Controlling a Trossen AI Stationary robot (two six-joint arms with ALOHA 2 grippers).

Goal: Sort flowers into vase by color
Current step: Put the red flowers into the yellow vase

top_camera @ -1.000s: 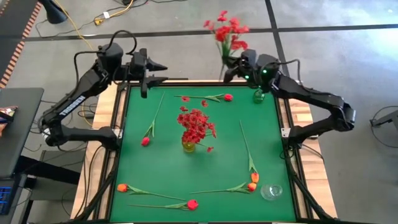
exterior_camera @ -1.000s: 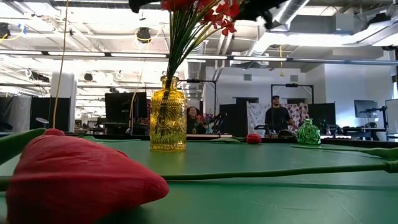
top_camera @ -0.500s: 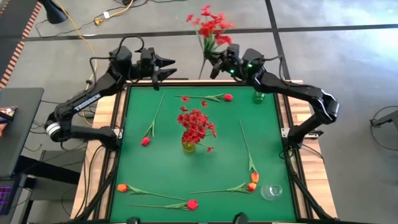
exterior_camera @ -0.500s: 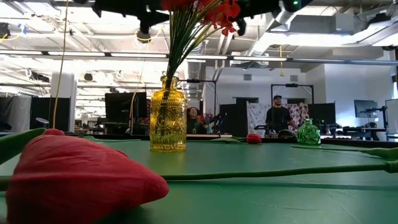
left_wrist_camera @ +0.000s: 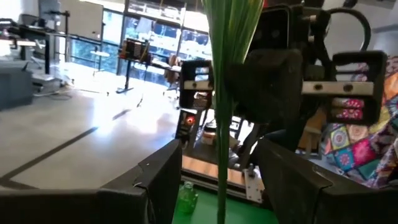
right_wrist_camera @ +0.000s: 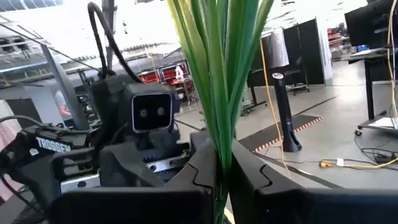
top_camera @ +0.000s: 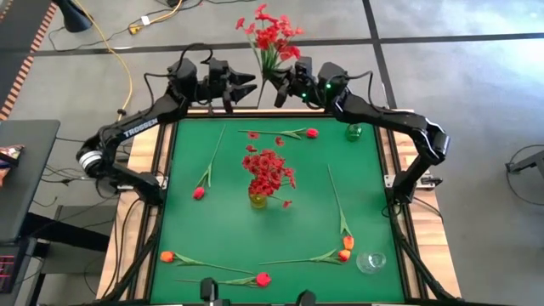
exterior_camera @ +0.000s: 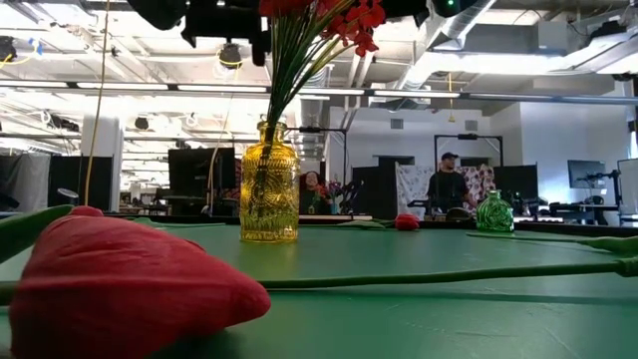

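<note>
- Our left gripper [top_camera: 252, 85] waits with fingers spread, just left of the upright green stems.
- The bushy red many-blossom sprig [top_camera: 270, 32] hangs between both grippers, beyond the table's far edge.
- Our right gripper [top_camera: 279, 88] clamps those stems.

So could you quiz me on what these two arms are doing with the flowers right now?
1. True or false: the right gripper is clamped on the stems of the red sprig.
2. Which vase already holds red flowers? A the yellow vase; B the green vase; C the clear vase.
3. Fill in: the left gripper has its fingers ____, with the stems just beyond them.
Key: 1 true; 2 A; 3 open.
</note>
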